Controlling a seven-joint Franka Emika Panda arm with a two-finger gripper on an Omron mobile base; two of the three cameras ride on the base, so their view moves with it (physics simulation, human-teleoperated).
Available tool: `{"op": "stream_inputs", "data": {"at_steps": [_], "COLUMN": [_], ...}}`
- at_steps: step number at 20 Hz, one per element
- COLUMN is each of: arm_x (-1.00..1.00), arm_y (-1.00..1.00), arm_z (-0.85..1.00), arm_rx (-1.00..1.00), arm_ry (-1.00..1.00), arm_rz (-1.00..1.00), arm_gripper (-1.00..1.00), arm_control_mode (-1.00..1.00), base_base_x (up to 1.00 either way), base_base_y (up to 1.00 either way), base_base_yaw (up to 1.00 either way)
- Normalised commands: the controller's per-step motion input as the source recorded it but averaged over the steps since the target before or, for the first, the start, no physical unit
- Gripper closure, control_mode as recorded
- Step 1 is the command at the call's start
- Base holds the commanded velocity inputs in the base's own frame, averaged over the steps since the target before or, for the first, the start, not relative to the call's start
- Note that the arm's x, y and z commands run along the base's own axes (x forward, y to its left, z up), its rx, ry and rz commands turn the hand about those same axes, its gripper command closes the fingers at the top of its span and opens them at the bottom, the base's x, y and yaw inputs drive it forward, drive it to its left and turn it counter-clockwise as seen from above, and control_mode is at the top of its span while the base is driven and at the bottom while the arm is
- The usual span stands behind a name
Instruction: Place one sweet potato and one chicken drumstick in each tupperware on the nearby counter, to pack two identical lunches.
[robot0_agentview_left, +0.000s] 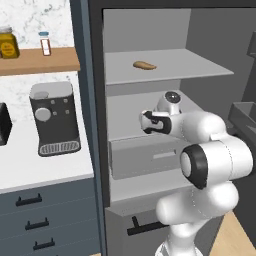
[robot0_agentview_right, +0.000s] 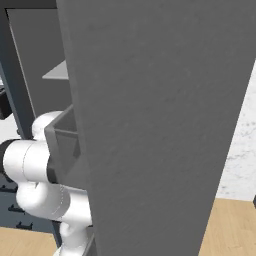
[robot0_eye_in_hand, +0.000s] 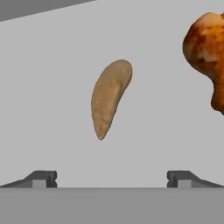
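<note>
The jaws (robot0_eye_in_hand: 112, 178) stood spread to their full width and held nothing, the two dark fingertips (robot0_eye_in_hand: 41, 178) rising far apart at the bottom of the hand view. Between and beyond them lay a sweet potato (robot0_eye_in_hand: 109, 98), tan-brown and tapered, resting alone on a plain grey shelf floor and touching neither fingertip. Near it, toward the right edge of that view, sat a chicken drumstick (robot0_eye_in_hand: 206, 52), glossy orange-brown, cut off by the frame and apart from the tuber. In the left base view the white arm (robot0_agentview_left: 210, 160) reached into an open grey fridge (robot0_agentview_left: 210, 45), its hand at the level of the middle shelf, above a grey drawer (robot0_agentview_left: 145, 157). On the upper shelf (robot0_agentview_left: 165, 67) lay another sweet potato (robot0_agentview_left: 144, 65) by itself. To the left of the fridge ran the white surface (robot0_agentview_left: 30, 165) over dark blue-grey drawers, carrying a dark coffee machine (robot0_agentview_left: 54, 119). A wooden wall shelf (robot0_agentview_left: 37, 60) above it bore a yellow-brown jar (robot0_agentview_left: 8, 44) and a small white bottle (robot0_agentview_left: 45, 44). In the right base view the open grey fridge door (robot0_agentview_right: 160, 125) stood close before the camera, hiding most of the arm.
</note>
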Motion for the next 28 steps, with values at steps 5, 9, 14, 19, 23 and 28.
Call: {"op": "stream_inputs", "data": {"at_steps": [5,9,14,19,23,28], "arm_x": [0.59,0.57,0.57,0.52,-0.13,-0.93], "arm_y": [0.00,0.04,0.03,0.01,0.00,0.00], "arm_z": [-0.14,-0.17,-0.24,-0.29,-0.42,-0.53], "arm_rx": [0.00,0.00,0.00,0.00,0.00,0.00], "arm_ry": [0.00,0.00,0.00,0.00,0.00,-0.02], "arm_rz": [-0.01,-0.01,0.00,-0.01,0.00,-0.01], "arm_gripper": [-1.00,-1.00,-1.00,1.00,1.00,1.00], "arm_control_mode": [-1.00,-1.00,-1.00,-1.00,-1.00,-1.00], "base_base_x": [0.00,0.00,0.00,0.00,0.00,0.00], "base_base_y": [0.00,0.00,0.00,0.00,0.00,0.00], "base_base_yaw": [0.00,0.00,0.00,0.00,0.00,0.00]}}
